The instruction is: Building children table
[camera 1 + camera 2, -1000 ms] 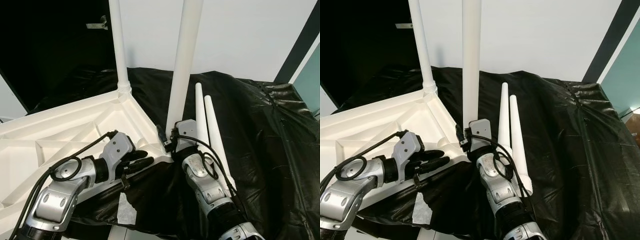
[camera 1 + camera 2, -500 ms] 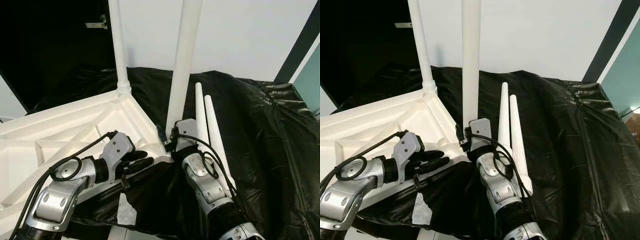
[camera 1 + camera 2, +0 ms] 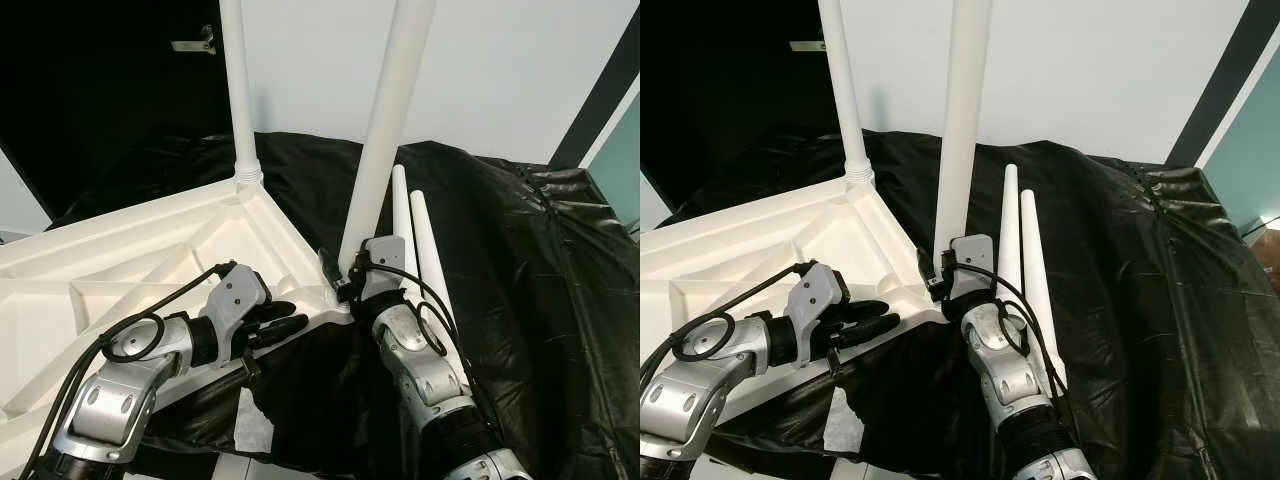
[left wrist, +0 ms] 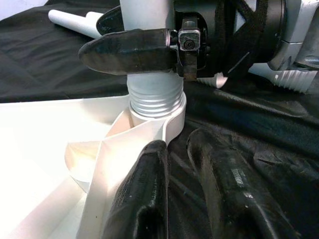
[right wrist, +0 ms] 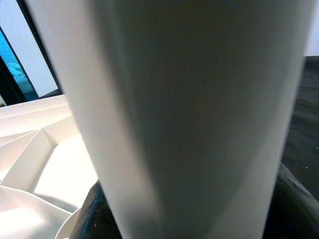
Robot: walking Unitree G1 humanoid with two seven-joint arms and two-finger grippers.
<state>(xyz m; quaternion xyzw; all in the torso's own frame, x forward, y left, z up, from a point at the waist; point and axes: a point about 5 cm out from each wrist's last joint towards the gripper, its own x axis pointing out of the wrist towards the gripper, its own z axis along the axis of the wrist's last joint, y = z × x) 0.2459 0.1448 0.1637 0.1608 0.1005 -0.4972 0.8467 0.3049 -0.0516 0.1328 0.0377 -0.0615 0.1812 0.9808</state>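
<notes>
At corner socket, right end effector (image 3: 348, 283) apparently clamps leg (image 3: 385, 140).

Even, soft indoor light fills the head views, which are sharp. The black sheet (image 3: 520, 260) carries pale sheen along its creases, while the far-left background sinks into near black. In the right wrist view the white leg (image 5: 189, 114) is so close it blurs, shaded along one side.
</notes>
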